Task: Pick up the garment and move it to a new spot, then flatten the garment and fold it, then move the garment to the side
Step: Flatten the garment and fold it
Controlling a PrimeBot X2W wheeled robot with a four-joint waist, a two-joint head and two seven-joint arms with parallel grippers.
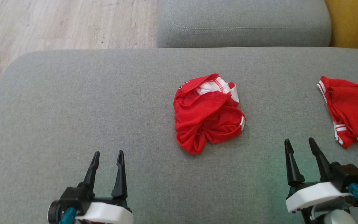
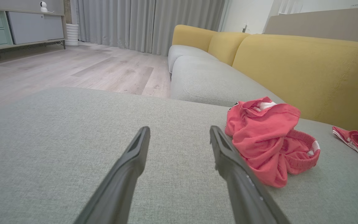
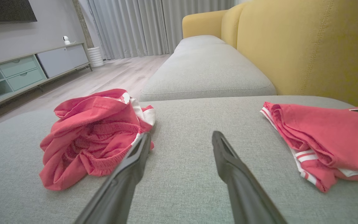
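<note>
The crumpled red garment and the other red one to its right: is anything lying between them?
No. Between the crumpled red garment and the second red garment the stretch is bare grey cushion, as the head view shows plainly.

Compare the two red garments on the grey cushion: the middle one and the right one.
The crumpled red fabric garment in the middle is bunched into a heap; the flatter red fabric garment at the right lies loosely folded. The crumpled one exposes a gathered waistband; the folded one shows white edge stripes. Both are red with white trim.
</note>
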